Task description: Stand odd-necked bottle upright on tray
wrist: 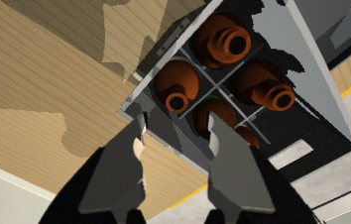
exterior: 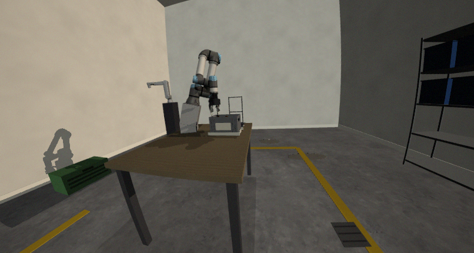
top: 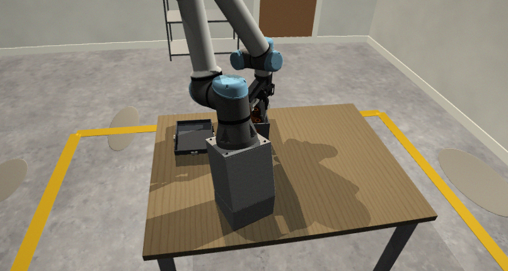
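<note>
The dark grey crate holds several brown bottles in a divided grid. In the wrist view one bottle is nearest the left corner, one is at the top and one is to the right. Another bottle is partly behind the right finger, and a bit of one more shows beside it. Neck differences cannot be told. My gripper is partly open and empty, pointing down above the crate's edge. The dark tray shows no bottle on it.
The robot's grey pedestal stands on the wooden table and partly hides the crate in the top view. The tray is left of the crate there. A pale strip runs along the crate's bottom.
</note>
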Robot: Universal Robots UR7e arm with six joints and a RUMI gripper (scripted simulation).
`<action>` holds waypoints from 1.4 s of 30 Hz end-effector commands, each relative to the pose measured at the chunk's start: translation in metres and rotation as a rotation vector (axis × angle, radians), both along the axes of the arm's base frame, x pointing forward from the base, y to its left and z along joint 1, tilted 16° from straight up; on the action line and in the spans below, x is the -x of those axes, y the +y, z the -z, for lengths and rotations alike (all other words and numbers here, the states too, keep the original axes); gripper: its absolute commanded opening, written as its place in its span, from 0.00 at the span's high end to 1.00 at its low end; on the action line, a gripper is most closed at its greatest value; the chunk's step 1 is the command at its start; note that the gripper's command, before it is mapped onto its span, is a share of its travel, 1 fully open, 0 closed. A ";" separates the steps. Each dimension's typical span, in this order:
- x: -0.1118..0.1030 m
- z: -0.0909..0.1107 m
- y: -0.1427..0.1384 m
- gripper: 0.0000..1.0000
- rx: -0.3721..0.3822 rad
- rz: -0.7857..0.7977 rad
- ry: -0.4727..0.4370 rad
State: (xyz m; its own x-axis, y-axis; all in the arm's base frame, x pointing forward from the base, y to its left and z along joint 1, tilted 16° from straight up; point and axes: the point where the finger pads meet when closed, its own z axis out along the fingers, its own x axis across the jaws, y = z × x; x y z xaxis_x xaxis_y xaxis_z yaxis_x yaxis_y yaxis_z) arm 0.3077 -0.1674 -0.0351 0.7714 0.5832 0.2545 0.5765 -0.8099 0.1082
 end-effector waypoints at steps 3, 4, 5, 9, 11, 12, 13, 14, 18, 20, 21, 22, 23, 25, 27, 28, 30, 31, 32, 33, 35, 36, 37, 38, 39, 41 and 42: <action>0.000 0.000 0.000 0.62 0.001 0.000 0.000; 0.001 0.000 0.001 0.62 0.001 0.000 0.000; 0.001 0.000 0.001 0.62 0.001 0.000 0.000; 0.002 0.000 0.003 0.62 0.001 0.000 0.000; 0.002 0.000 0.003 0.62 0.001 0.000 0.000; 0.002 0.000 0.003 0.62 0.001 0.000 0.000; 0.002 0.000 0.003 0.62 0.001 0.000 0.000; 0.002 0.000 0.003 0.62 0.001 0.000 0.000; 0.002 0.000 0.003 0.62 0.001 0.000 0.000; 0.002 0.000 0.003 0.62 0.001 0.000 0.000; 0.002 0.000 0.003 0.62 0.001 0.000 0.000; 0.002 0.000 0.003 0.62 0.001 0.000 0.000; 0.002 0.000 0.003 0.62 0.001 0.000 0.000; 0.002 0.000 0.003 0.62 0.001 0.000 0.000; 0.002 0.000 0.003 0.62 0.001 0.000 0.000; 0.002 0.000 0.003 0.62 0.001 0.000 0.000; 0.002 0.000 0.003 0.62 0.001 0.000 0.000; 0.002 0.000 0.003 0.62 0.001 0.000 0.000; 0.002 0.000 0.003 0.62 0.001 0.000 0.000; 0.002 0.000 0.003 0.62 0.001 0.000 0.000; 0.002 0.000 0.003 0.62 0.001 0.000 0.000; 0.002 0.000 0.003 0.62 0.001 0.000 0.000; 0.002 0.000 0.003 0.62 0.001 0.000 0.000; 0.002 0.000 0.003 0.62 0.001 0.000 0.000; 0.002 0.000 0.003 0.62 0.001 0.000 0.000; 0.002 0.000 0.003 0.62 0.001 0.000 0.000; 0.002 0.000 0.003 0.62 0.001 0.000 0.000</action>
State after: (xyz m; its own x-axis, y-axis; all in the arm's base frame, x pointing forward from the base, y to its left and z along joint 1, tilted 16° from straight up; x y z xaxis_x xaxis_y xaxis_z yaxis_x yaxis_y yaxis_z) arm 0.3051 -0.1638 -0.0356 0.7714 0.5832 0.2545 0.5765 -0.8099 0.1083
